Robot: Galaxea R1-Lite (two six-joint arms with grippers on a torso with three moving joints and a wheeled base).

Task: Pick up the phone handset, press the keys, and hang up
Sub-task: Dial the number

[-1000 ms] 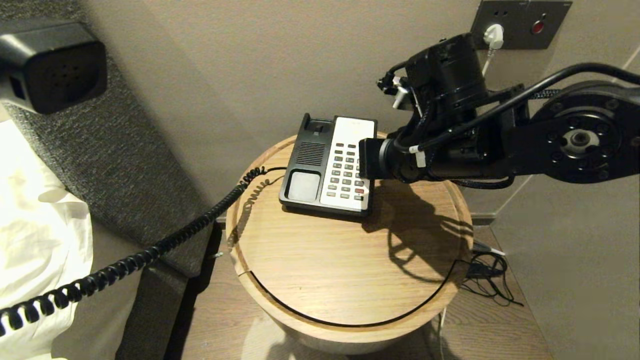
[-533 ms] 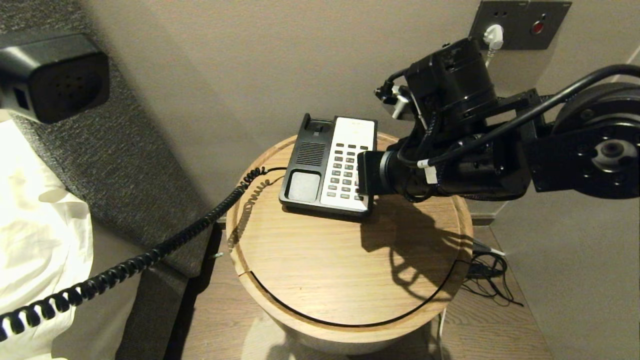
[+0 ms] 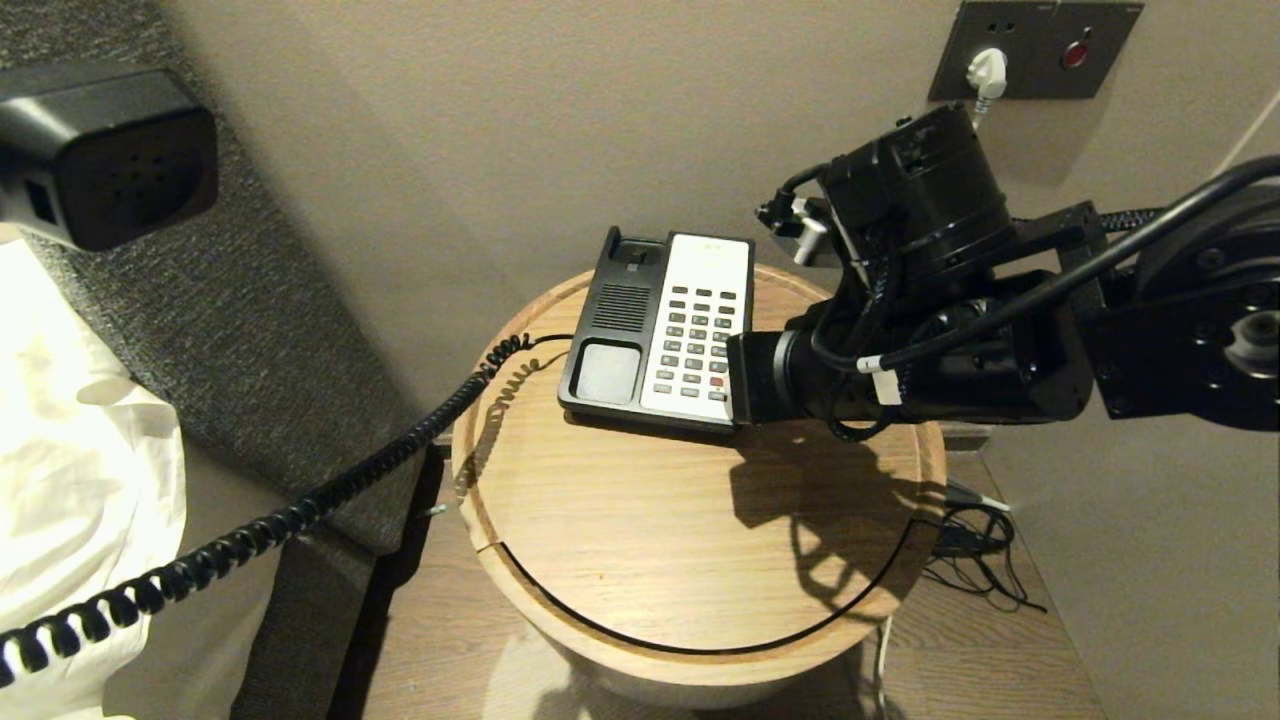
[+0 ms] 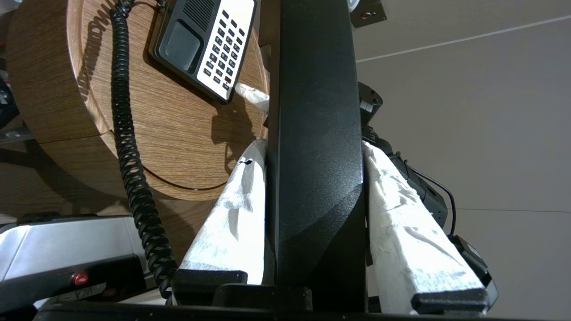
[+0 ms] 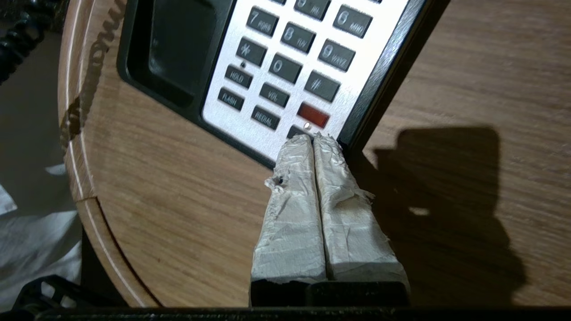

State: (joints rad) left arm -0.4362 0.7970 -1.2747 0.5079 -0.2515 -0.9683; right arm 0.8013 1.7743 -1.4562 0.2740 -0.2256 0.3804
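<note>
Pressing the keys falls to the right gripper (image 5: 313,139): its fingers, closed together, point at the bottom row of the phone base (image 3: 660,330) on the round desk (image 3: 690,540), keys just ahead. The left gripper (image 4: 312,147) has the phone handset (image 4: 314,133) clamped lengthwise, raised well left of the cradle

We note a round light-oak side table (image 3: 640,540) with a thin dark curved seam across its top. Behind it, a grey metal wall plate (image 3: 1040,45) holds a white plug (image 3: 986,72) and a red button (image 3: 1076,53). Thin black cables (image 3: 975,560) lie tangled on the floor at the right; white crumpled bedding (image 3: 70,450) sits far left.
</note>
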